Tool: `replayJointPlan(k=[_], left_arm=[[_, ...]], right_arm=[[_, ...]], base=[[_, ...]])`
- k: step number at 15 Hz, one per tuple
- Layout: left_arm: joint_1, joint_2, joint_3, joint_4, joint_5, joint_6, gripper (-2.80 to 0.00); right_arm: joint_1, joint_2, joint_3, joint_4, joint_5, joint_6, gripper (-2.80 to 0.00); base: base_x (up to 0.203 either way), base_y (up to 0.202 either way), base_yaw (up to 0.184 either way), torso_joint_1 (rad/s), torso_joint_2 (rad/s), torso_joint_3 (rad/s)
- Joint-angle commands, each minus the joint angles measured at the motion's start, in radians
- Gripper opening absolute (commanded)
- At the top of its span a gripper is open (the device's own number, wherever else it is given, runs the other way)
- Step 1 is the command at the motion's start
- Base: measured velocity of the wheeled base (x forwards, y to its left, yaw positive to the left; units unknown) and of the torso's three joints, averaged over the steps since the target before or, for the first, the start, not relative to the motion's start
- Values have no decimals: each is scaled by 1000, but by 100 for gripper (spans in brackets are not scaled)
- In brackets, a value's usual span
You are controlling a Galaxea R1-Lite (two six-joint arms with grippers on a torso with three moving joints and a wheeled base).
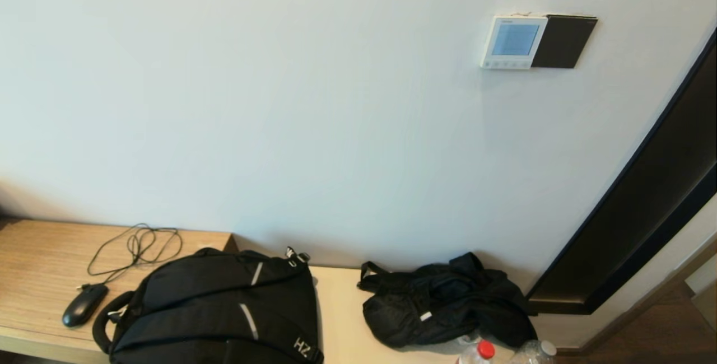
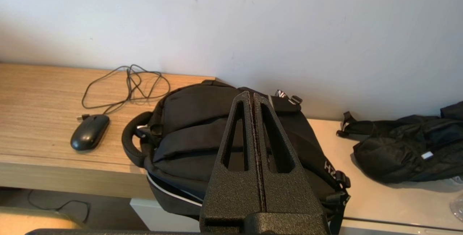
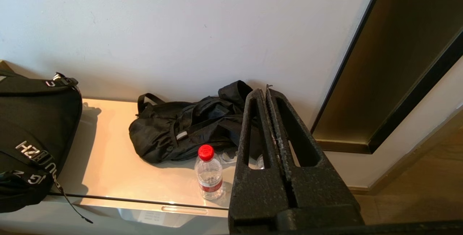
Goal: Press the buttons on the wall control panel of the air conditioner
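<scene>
We see the control panel high on the wall, its buttons untouched. Left hand and right hand hover low over the tabletop, fingers pressed together.

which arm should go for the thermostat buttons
Probably right: the control panel hangs on the robot's right side of the wall, above the crumpled bag that the shut right gripper faces. The left gripper faces the backpack.

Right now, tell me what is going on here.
Nothing is being handled yet. The air conditioner's wall control panel hangs high on the wall with its screen lit pale blue, and the buttons along its lower edge are untouched. The left gripper sits low over the black backpack, fingers together. The right gripper is low near the crumpled black bag and red-capped bottle, also closed and empty.
</scene>
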Motion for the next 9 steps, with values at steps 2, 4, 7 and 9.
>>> replayJointPlan(k=[2,4,7,9], left_arm=[[0,0,0,0,0,-1,-280],[0,0,0,0,0,0,-280],[0,0,0,0,0,0,-280],[0,0,0,0,0,0,-280]], right_arm=[[0,-1,0,0,0,0,-280],[0,-1,0,0,0,0,-280],[0,-1,1,-5,0,0,-280],[0,-1,1,-5,0,0,-280]], base=[[0,0,0,0,0,0],[0,0,0,0,0,0],[0,0,0,0,0,0],[0,0,0,0,0,0]])
